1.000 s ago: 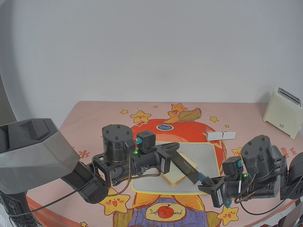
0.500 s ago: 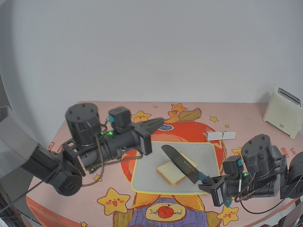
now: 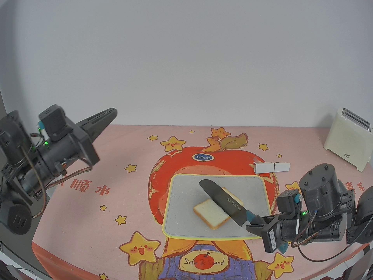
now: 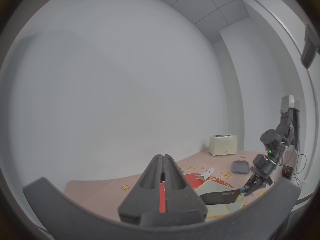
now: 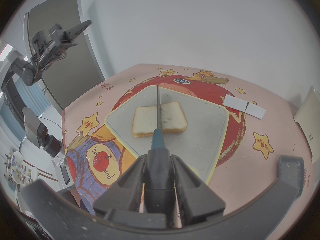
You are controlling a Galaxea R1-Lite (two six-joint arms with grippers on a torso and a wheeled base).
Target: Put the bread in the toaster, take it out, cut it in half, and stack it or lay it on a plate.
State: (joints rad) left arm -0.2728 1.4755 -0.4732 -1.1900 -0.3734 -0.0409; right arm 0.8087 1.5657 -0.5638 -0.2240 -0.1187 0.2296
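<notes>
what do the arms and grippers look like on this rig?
Left arm and right arm are matte black to dark grey: round joint housings with bolt holes, green LEDs at the wrists, box cameras with teal plugs, loose dark cables. Left gripper and right gripper have two tapered wedge fingers; the right wrist carries a white label.

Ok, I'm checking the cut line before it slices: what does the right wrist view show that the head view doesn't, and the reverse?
Right wrist view: the knife edge-on, its blade lined up across the middle of the bread. Head view: the top slots of the toaster and the blade's flat side. Both: the right gripper shut on the knife's handle, the bread on the cutting board, the white card, and the left gripper raised at the left side of the table.
</notes>
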